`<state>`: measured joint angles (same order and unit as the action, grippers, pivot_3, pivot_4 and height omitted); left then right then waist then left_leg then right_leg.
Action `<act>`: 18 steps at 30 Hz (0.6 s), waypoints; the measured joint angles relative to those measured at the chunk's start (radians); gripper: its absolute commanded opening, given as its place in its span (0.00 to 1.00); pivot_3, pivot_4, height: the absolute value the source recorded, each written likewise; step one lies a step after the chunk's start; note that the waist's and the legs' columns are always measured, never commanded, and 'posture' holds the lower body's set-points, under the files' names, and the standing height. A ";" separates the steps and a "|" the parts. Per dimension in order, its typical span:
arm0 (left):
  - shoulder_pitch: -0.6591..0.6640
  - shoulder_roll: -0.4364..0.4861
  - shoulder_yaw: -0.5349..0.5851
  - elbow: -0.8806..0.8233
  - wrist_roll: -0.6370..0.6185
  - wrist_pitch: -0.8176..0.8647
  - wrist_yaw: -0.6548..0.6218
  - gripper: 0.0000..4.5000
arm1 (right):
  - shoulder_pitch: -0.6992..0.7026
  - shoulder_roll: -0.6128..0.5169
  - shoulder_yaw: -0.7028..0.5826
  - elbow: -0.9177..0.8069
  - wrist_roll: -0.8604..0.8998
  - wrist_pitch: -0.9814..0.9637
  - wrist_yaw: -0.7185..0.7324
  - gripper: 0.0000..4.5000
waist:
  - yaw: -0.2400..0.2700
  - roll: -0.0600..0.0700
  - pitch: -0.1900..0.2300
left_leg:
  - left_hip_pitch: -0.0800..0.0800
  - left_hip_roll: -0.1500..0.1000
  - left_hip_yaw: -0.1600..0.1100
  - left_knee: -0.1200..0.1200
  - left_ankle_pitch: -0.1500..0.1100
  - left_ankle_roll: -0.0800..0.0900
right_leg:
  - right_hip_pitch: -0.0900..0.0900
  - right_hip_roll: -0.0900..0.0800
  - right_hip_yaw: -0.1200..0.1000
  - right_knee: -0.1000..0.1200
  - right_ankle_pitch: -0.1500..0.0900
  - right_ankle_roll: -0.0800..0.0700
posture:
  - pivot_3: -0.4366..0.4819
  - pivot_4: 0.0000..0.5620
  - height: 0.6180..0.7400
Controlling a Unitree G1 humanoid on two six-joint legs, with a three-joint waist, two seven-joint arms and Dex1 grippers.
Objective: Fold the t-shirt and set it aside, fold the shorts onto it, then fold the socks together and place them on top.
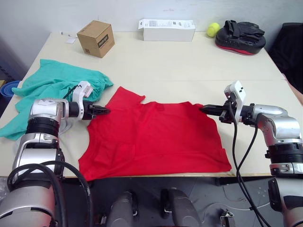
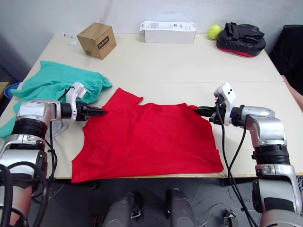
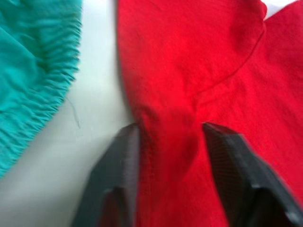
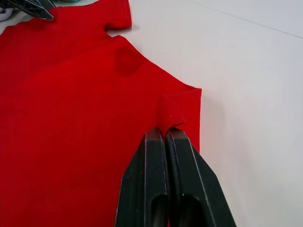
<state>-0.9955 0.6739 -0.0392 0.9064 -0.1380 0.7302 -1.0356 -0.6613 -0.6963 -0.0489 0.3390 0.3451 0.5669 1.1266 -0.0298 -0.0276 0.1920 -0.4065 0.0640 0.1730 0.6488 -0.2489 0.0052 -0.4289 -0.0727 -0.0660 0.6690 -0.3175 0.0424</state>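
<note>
Bright red short-sleeved cloth t-shirt (image 1: 156, 139) lies spread flat across the near half of the pale tabletop (image 1: 189, 61), its hem at the right-hand end. My right gripper (image 4: 165, 135) is clamped on a small raised pinch of red cloth at the shirt's right-hand upper corner; fingers pressed together, fabric puckered up between them. My left gripper (image 3: 168, 130) sits at the shirt's left edge with the fingers spread apart, a ridge of red cloth rising between them, not yet nipped as far as I can judge.

Handling, judged: thin, limp, light knit. It will drape and drag, not hold a crease by itself; a single-layer pinch may slip, so a hold near a seam or the sleeve hem should be surer. Lifting only one side will likely pull the rest along the table.

Teal-green soft cloth shorts (image 1: 57, 87) are bunched just beside the left gripper, the gathered waistband near the shirt's edge but apart from it. Risk: snagging them on the fold.

Open room: bare table beyond the shirt, toward the far side. Brown cardboard box (image 1: 96, 38), white carton (image 1: 166, 30), yellow-green ball (image 1: 213, 29) and black-and-red pad (image 1: 240, 37) stand well apart, along the far edge.
</note>
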 measured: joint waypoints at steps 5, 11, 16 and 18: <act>0.017 -0.008 0.011 -0.001 -0.010 0.009 -0.018 0.01 | 0.000 0.000 0.000 0.000 0.000 0.000 -0.002 0.00 | 0.000 0.000 0.000 | 0.000 0.000 0.000 0.000 0.000 0.000 | 0.000 0.000 0.000 0.000 0.000 0.000 | 0.48 0.27 1.00; 0.127 -0.001 0.081 -0.156 -0.079 -0.126 -0.094 0.01 | 0.015 -0.001 -0.013 -0.005 0.018 -0.041 0.028 0.00 | -0.005 0.000 0.000 | 0.000 0.001 0.000 -0.001 0.000 -0.001 | 0.000 0.000 0.000 0.000 0.000 0.000 | 0.48 0.27 1.00; 0.284 0.054 0.118 -0.428 -0.107 -0.329 -0.145 0.01 | 0.121 -0.045 -0.035 -0.090 0.028 -0.245 0.144 0.00 | -0.003 0.000 0.000 | 0.000 0.001 0.001 -0.001 0.000 0.000 | 0.000 0.000 0.000 -0.002 0.000 0.000 | 0.48 0.27 1.00; 0.368 0.075 0.119 -0.513 -0.091 -0.431 -0.144 0.01 | 0.176 -0.070 -0.034 -0.119 0.011 -0.354 0.196 0.00 | -0.003 0.000 0.000 | 0.001 0.001 0.001 -0.001 0.000 0.000 | 0.001 0.001 0.000 -0.003 0.000 0.000 | 0.48 0.27 1.00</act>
<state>-0.6278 0.7488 0.0794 0.3929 -0.2287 0.2996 -1.1798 -0.4855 -0.7668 -0.0829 0.2197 0.3564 0.2133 1.3224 -0.0326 -0.0280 0.1921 -0.4058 0.0648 0.1737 0.6474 -0.2491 0.0049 -0.4279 -0.0722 -0.0656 0.6663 -0.3174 0.0428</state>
